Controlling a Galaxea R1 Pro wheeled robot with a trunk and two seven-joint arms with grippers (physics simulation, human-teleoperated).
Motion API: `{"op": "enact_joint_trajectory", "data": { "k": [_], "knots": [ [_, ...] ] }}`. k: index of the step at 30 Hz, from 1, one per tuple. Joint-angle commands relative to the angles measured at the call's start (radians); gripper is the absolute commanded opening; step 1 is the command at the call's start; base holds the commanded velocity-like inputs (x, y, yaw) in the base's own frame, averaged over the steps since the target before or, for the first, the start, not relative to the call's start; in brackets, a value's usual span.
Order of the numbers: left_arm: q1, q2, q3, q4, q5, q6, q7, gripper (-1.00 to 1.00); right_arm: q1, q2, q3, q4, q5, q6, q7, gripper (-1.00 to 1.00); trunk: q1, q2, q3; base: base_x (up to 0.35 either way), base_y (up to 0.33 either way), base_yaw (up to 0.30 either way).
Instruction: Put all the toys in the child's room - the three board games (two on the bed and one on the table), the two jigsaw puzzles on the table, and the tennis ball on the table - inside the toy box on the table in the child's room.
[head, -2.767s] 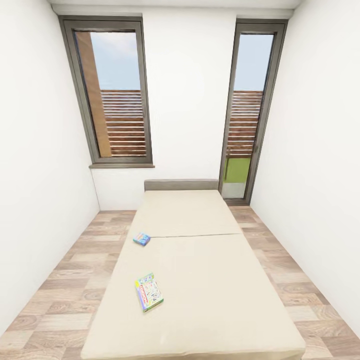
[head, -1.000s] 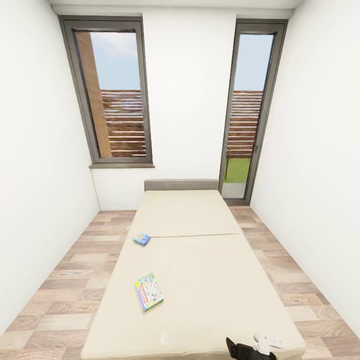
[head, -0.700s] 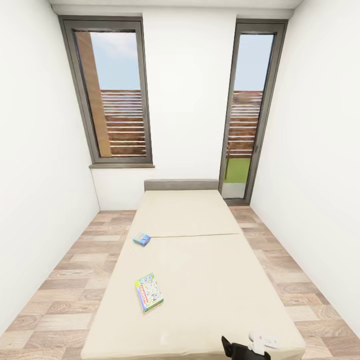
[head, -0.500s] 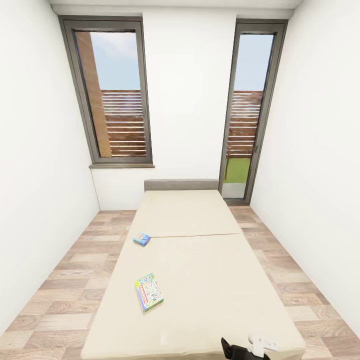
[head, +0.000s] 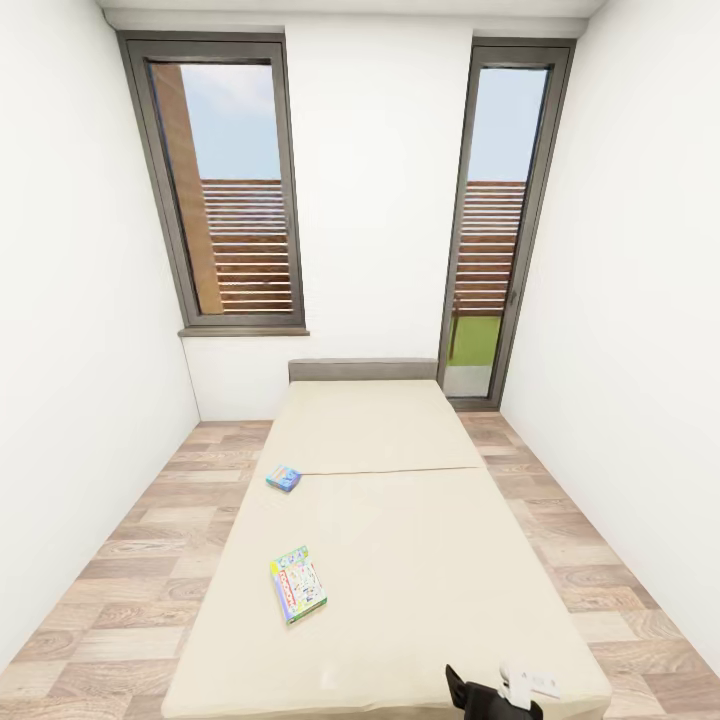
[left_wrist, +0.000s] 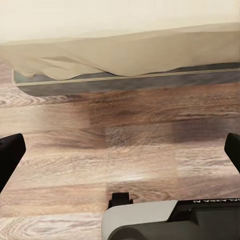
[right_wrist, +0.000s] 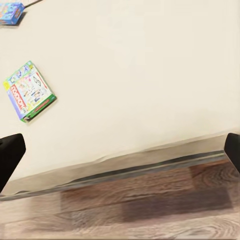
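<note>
Head view: bed (head: 400, 560) fills room centre; pale green board game (head: 297, 583) flat near left edge, small blue board game (head: 284, 478) farther up, well apart. Right gripper (head: 497, 692) at foot, state unclear.

Left wrist view: left gripper (left_wrist: 120, 160) fingers wide apart, empty, over wood floor (left_wrist: 130, 145) beside bed frame.

Right wrist view: fingers spread, empty; both games on mattress.
</note>
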Motion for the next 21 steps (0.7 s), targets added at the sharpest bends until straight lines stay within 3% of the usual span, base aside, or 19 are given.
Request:
{"op": "enact_joint_trajectory", "data": {
  "k": [1,21],
  "knots": [
    [0.0,0.0,-0.002,0.001,-0.001,-0.003,-0.001,1.0,0.0,0.001,-0.003,-0.001,-0.005,0.008,0.004,1.0,0.0,-0.001,0.0,0.0,0.0,0.0],
    [0.0,0.0,-0.002,0.001,-0.003,-0.004,-0.001,1.0,0.0,0.001,-0.003,-0.03,-0.011,0.039,0.004,1.0,0.0,-0.001,0.0,0.0,0.0,0.0]
  ]
}}
